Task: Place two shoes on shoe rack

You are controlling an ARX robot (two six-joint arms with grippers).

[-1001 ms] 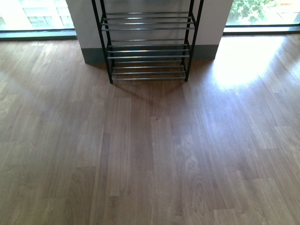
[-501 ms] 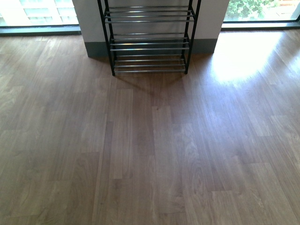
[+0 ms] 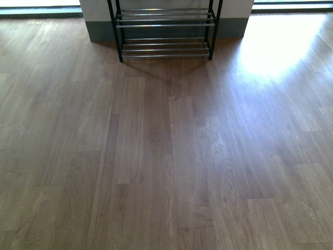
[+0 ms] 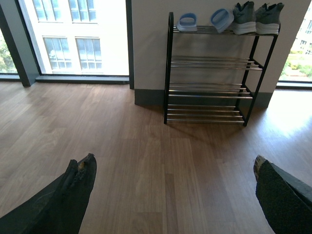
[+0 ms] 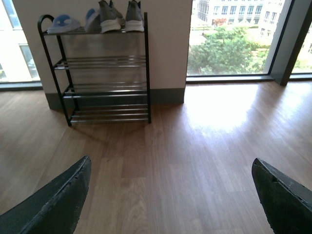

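Since the grey sneakers [image 4: 256, 18] and blue slides [image 4: 202, 21] already sit on the shoe rack's [image 4: 209, 87] top tier, I log placement as done. Left pincer [image 4: 170, 187] and right pincer [image 5: 170, 190]: both spread, empty, well short of the rack. Next: retreat only.

Brown wood-plank floor [image 3: 166, 156] fills the front view, with a bright patch of glare [image 3: 281, 47] at its far right. A pale wall [image 4: 148, 44] with a grey baseboard [image 5: 168, 95] stands at the back. Tall windows flank it: one [image 4: 73, 36] shows a white building outside, the other [image 5: 229, 39] green trees [image 5: 224, 51] and distant buildings.
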